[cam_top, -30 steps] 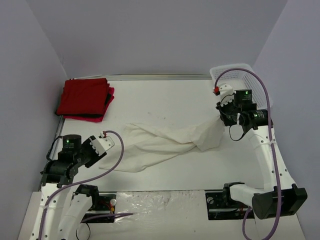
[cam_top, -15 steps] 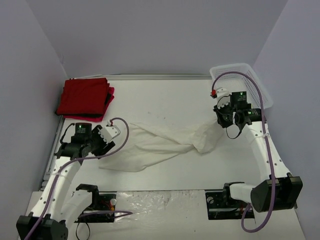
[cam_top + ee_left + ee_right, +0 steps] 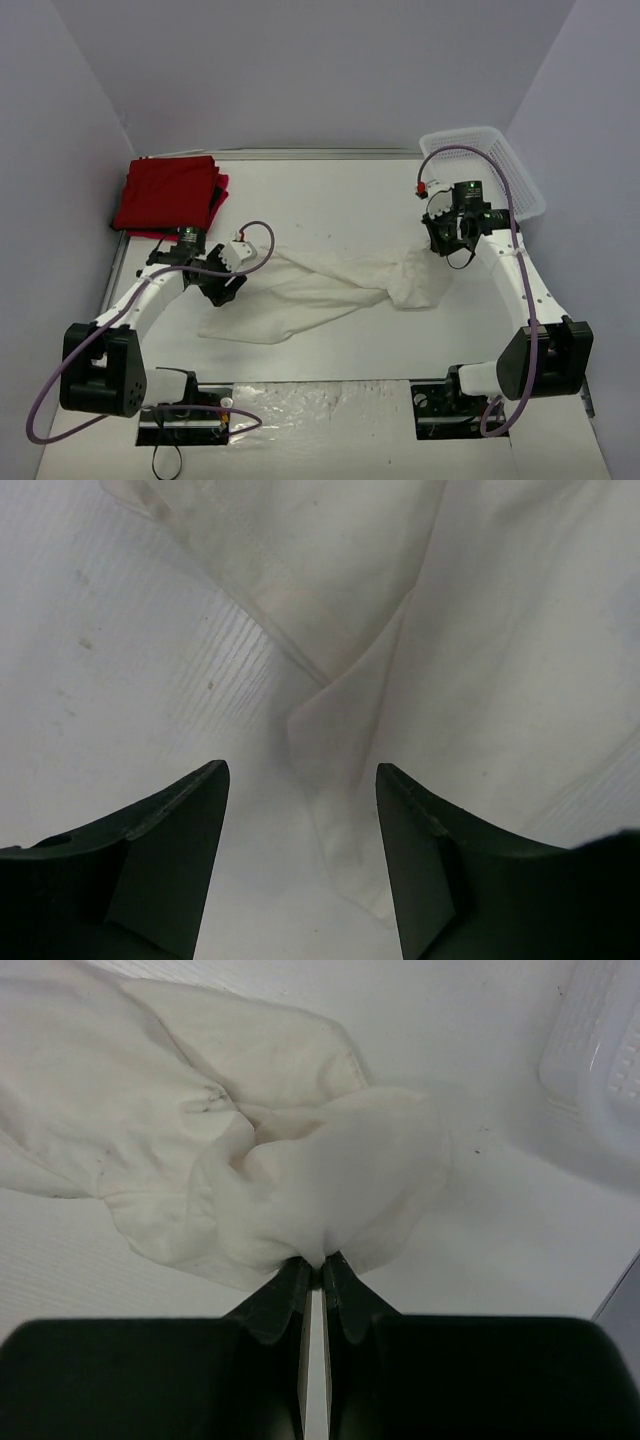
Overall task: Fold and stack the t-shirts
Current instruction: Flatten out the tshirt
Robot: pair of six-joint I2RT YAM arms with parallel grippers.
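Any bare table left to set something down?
Free: back stretch of table between red shirts and basket; near strip in front of the white shirt. Crowded: middle, where it sprawls between open left gripper and right gripper pinching it.

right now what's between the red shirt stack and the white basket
Only bare table; the top view shows nothing between the red shirt stack and the white basket. The cream shirt lies off that line.

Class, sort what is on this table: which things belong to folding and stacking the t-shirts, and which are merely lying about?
Belongs to the job: cream-white t-shirt, crumpled mid-table; red t-shirts, piled far left; right gripper, pinching the cream-white t-shirt.
Lying about: white mesh basket, far right.
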